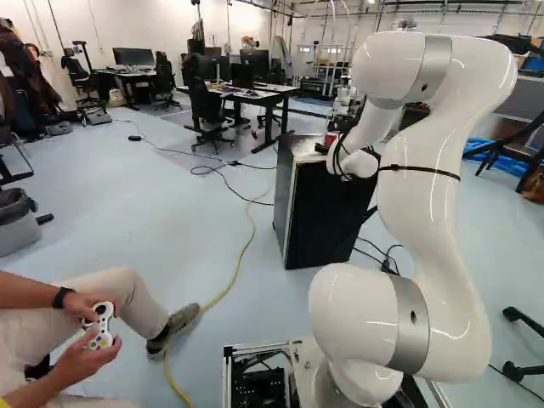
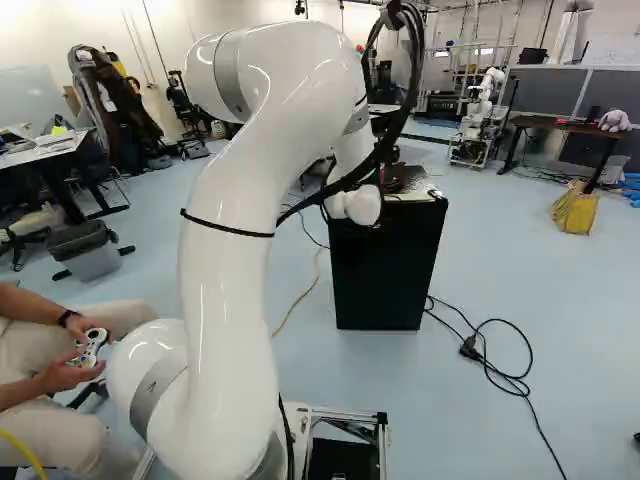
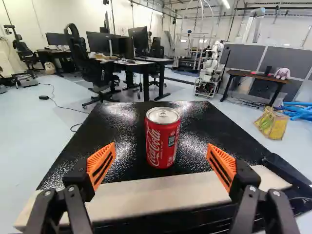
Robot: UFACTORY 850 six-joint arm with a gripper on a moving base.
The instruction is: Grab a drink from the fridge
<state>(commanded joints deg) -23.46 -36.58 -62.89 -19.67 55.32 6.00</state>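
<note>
"White casing is shown along the arm (image 1: 421, 204), but how is the pose to be read?"

"From the joint at the foot of the left base view, a thick link is carried steeply upward to a high bend; beyond it, the forearm is angled down and forward. The wrist (image 1: 353, 161) is placed low, by the top of the black fridge (image 1: 327, 212). Dark cables (image 2: 395, 120) (best seen in the right base view) are looped beside the forearm."

"And the gripper (image 1: 322, 148)?"

"In the wrist view, the two fingers are spread wide, with their orange pads (image 3: 101, 165) turned toward one another. Nothing is pinched; a gap is left on either side of the can (image 3: 162, 141)."

"Where is that can located?"

"Upright on the fridge's glossy black top, ahead of the gripper (image 3: 161, 145) and framed by the opening between its fingers. A red body and a silver lid are displayed. Nearer the gripper, a pale strip (image 3: 146, 197) is seen along the fridge's edge."

"What is shown beyond?"

"Past the fridge, desks with monitors (image 3: 139, 40) are found, and another robot (image 3: 209, 70) is seen well apart from the can."
</note>
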